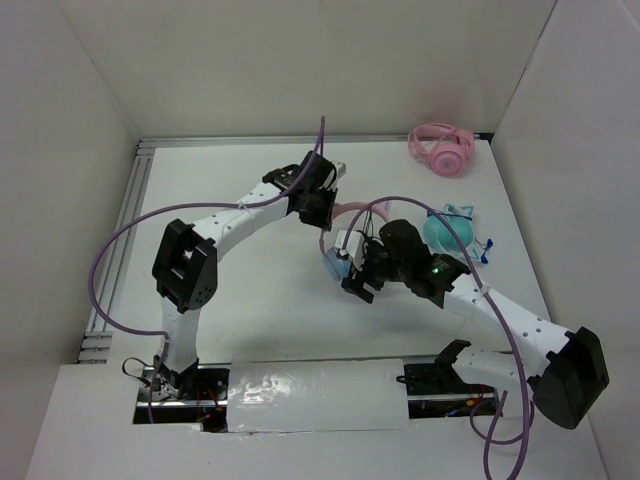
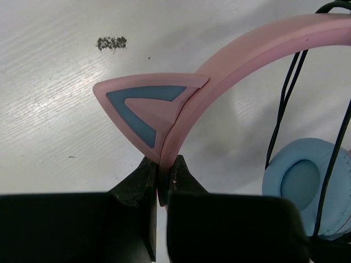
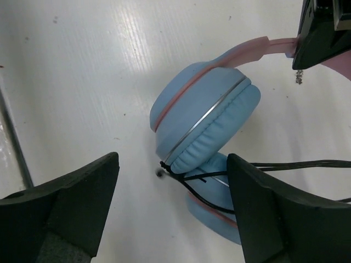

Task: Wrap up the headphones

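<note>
The headphones (image 1: 336, 264) hang above mid-table, with a pink headband (image 2: 247, 55), a pink-and-blue cat ear (image 2: 148, 107) and light blue ear cups (image 3: 203, 120). My left gripper (image 2: 163, 175) is shut on the headband just below the cat ear. Seen from above, it (image 1: 322, 207) sits at the band's left side. The thin black cable (image 3: 274, 164) runs across the folded cups and between them; its loose tip dangles in the air by the cups. My right gripper (image 3: 173, 164) stands open with its jaws wide apart on either side of the cups and cable, holding nothing.
All-pink headphones (image 1: 440, 150) lie at the back right corner. Teal headphones (image 1: 450, 228) sit just right of my right arm. White walls close in the table on three sides, and a metal rail (image 1: 120, 250) runs along the left edge.
</note>
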Robot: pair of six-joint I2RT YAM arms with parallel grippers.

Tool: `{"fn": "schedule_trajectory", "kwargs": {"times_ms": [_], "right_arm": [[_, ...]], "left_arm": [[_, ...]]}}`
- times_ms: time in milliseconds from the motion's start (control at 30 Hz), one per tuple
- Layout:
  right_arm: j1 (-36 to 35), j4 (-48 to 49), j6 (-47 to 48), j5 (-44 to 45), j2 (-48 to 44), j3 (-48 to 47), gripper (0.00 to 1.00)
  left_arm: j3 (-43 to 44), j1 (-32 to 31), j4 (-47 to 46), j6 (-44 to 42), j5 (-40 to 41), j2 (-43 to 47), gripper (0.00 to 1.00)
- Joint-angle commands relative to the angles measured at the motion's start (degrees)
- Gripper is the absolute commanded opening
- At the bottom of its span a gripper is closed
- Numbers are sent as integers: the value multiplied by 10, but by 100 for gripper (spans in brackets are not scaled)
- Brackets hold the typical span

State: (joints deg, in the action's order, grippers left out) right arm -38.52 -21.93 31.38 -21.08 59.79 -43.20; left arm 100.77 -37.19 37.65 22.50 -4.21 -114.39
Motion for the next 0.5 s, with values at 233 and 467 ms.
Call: {"fn": "schedule_trajectory", "kwargs": {"times_ms": [233, 467], "right_arm": [[-9, 58, -81, 71, -21, -13, 100], [-11, 102, -152, 105, -138, 15, 100]], "left_arm": [[15, -9, -67, 6, -17, 30, 0], [24, -11, -73, 10, -29, 22, 0]]}}
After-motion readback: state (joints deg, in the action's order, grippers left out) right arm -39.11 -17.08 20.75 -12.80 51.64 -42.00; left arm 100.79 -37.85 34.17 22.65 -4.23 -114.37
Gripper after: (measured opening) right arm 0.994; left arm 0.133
